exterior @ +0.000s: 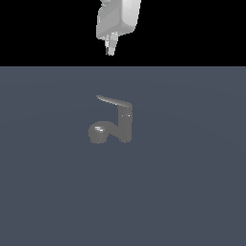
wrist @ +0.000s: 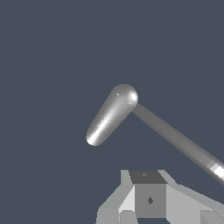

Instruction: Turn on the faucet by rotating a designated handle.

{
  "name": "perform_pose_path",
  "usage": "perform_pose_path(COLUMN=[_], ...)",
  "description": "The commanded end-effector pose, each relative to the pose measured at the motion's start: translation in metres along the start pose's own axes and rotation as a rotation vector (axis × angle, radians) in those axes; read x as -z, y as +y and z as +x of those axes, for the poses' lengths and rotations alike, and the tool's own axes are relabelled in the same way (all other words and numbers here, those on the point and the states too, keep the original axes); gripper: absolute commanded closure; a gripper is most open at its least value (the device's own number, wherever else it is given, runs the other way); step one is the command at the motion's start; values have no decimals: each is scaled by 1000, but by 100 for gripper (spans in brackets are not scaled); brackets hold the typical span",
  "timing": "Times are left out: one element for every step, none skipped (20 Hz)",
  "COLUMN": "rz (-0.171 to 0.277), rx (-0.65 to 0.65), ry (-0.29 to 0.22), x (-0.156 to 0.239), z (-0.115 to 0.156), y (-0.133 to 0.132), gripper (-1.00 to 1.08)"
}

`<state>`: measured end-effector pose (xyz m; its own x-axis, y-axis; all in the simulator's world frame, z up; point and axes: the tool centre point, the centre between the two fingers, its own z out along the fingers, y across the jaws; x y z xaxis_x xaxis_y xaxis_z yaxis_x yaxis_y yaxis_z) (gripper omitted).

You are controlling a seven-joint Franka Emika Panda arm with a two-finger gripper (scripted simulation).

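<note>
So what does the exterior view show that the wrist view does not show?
Only the exterior view shows the faucet from the side: its upright post, rounded head and handle, with the gripper high above, apart from it. Only the wrist view shows the faucet from above and the gripper close up. Both show faucet, gripper and plain grey floor.
</note>
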<state>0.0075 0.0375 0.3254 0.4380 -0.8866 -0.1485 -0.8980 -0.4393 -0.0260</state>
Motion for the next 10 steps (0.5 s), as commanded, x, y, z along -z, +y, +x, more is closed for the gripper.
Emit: perform_pose_path(rz=[-1, -2, -3, -3, -3, -4, -4, -4, -4, -3], rx=[-70, -98, -125, -152, -179, -206, -233, -260, -286, -313], ry=[7, 11, 15, 19, 23, 28, 33, 39, 44, 50], x=[-14, -20, -26, -32, -38, -44, -50, -56, -62, -68], z=[5, 6, 8, 10, 12, 13, 15, 17, 18, 20], y=[-12, -16, -20, -24, -29, -33, -37, -40, -44, -48], gripper=[108, 108, 108, 108, 108, 108, 108, 108, 108, 108])
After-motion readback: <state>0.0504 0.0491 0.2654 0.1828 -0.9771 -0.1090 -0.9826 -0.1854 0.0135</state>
